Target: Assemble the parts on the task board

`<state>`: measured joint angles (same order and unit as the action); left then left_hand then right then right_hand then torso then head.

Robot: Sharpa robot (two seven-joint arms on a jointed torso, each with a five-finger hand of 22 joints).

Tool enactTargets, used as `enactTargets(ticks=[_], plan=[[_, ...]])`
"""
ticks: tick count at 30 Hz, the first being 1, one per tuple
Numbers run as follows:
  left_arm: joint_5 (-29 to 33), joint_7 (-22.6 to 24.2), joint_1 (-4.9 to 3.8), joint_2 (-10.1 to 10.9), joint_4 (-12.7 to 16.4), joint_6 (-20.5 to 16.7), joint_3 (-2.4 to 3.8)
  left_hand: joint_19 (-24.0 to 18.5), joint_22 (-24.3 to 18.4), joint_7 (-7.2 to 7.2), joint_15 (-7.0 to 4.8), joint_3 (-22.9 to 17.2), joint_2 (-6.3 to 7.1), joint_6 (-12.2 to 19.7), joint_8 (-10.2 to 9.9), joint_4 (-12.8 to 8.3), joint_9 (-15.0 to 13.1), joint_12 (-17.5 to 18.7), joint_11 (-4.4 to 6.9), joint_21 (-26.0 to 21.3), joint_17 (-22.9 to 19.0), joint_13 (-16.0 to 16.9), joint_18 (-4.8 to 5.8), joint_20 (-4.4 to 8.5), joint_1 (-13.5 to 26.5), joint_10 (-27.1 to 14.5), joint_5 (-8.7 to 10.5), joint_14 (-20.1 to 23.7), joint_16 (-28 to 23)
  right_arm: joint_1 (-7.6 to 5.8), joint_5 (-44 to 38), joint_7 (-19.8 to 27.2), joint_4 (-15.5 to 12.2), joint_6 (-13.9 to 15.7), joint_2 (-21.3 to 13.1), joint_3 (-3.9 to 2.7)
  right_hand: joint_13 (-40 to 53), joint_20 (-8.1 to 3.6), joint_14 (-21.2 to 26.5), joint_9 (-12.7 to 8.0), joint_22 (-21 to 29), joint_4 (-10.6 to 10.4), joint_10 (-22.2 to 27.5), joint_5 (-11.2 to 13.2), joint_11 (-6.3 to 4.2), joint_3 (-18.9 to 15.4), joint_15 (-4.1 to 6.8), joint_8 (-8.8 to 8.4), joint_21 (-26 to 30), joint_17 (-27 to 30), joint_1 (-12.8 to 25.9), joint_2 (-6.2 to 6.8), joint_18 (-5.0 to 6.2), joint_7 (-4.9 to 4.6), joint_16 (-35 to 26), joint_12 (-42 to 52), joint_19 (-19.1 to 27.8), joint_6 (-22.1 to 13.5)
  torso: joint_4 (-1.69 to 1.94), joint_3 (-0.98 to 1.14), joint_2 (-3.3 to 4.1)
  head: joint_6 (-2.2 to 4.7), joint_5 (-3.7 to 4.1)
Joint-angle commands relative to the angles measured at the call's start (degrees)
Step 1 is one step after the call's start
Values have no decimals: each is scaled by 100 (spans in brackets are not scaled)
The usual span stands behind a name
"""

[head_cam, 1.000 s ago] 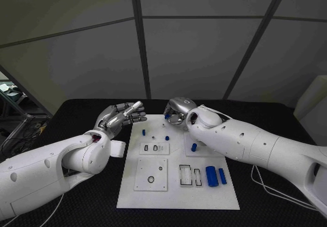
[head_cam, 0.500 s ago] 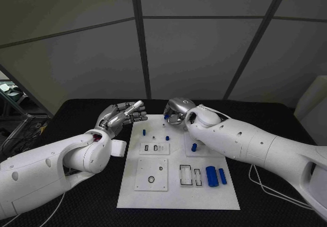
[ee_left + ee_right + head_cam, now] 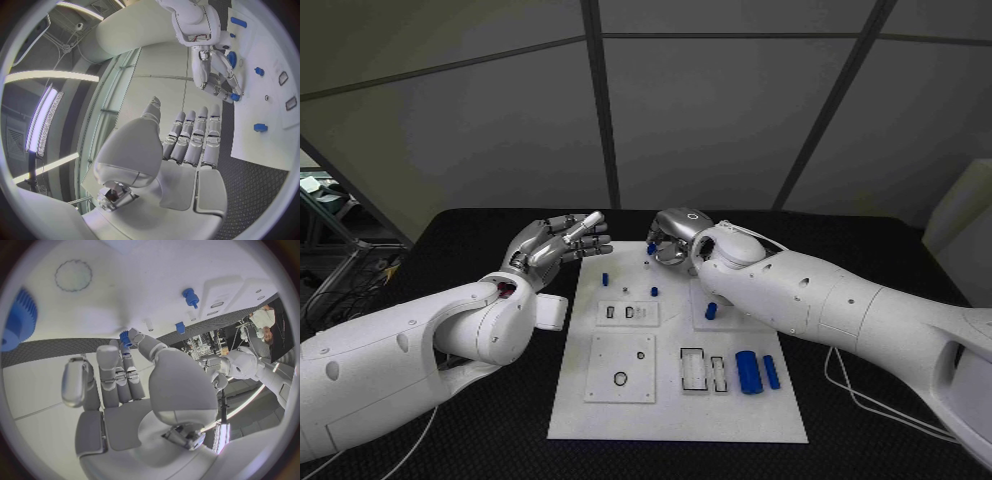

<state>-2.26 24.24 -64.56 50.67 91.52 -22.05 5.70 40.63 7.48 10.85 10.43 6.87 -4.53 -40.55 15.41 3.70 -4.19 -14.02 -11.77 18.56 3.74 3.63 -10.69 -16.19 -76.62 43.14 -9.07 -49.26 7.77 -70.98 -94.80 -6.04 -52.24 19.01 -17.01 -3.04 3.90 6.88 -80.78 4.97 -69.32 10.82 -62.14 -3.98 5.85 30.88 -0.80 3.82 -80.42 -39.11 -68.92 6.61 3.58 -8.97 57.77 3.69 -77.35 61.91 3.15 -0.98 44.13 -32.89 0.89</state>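
Cylinders point(image 3: 749, 372) lie blue at the near end of my task board point(image 3: 675, 415), pegs point(image 3: 604, 281) stand farther up, and little has shifted lately: my left hand point(image 3: 560, 244) hovers empty, fingers apart, while my right hand point(image 3: 672, 235) sets a small blue part point(image 3: 125, 338) down near the far edge.
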Motion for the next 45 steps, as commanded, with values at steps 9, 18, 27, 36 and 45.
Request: enactTargets(ticks=[9,18,27,36,45], plan=[[-54,14,-16,43,12,55,9,29,-10,268,13,7,-8,-54,-9,-29,10,26,-3,30,-6,1,61,-5,-31,44,-16,-18,-42,-11,137,110,-476,438,-327,0,29,70,133,-114,664,-241,499,114,73,-530,-48,-13,421,587,-235,292,206,105,-450,-3,352,-454,-24,8,-7,19,-16],[-54,10,-16,110,36,50,9,29,-10,267,14,8,-8,-54,-9,-30,10,27,-3,29,-6,1,61,-5,-31,44,-15,-18,-43,-48,552,6,-1336,554,-1198,-24,133,9,-36,-94,335,-426,41,110,-24,-630,25,25,268,324,-295,255,138,20,-248,126,92,-269,-76,20,-29,77,-6],[-54,-9,-16,146,37,58,8,26,-13,263,14,12,-7,-52,-13,-38,12,33,0,27,-6,1,62,-5,-33,41,-15,-14,-49,-85,1387,-410,-1857,-240,-2071,-338,779,-307,-435,-129,-1015,-746,-2040,112,-453,-760,376,-35,-453,-1194,23,460,-134,273,891,1103,-701,-552,-177,50,-54,116,9],[-54,-15,-15,109,-4,74,7,24,-17,257,13,17,-5,-52,-16,-51,12,40,7,25,-6,1,62,-4,-38,40,-16,-13,-54,-90,1627,-672,-1755,-784,-2233,-385,5020,-361,-614,-101,-1517,-1518,-2052,85,-480,-1648,383,-10,-707,-3214,-277,533,-236,259,2265,5096,-956,-855,-170,62,-41,100,24],[-54,-19,-14,71,-49,86,7,23,-18,255,12,18,-5,-52,-17,-56,13,42,10,24,-6,1,62,-4,-40,40,-17,-12,-56,-89,1656,-725,-1493,-1157,-2016,-388,7103,-281,-671,-100,-1838,-2100,-2198,79,-391,-1828,311,-10,-854,-3788,-435,599,-305,204,2603,7102,-1131,-885,-169,56,-35,56,19]])
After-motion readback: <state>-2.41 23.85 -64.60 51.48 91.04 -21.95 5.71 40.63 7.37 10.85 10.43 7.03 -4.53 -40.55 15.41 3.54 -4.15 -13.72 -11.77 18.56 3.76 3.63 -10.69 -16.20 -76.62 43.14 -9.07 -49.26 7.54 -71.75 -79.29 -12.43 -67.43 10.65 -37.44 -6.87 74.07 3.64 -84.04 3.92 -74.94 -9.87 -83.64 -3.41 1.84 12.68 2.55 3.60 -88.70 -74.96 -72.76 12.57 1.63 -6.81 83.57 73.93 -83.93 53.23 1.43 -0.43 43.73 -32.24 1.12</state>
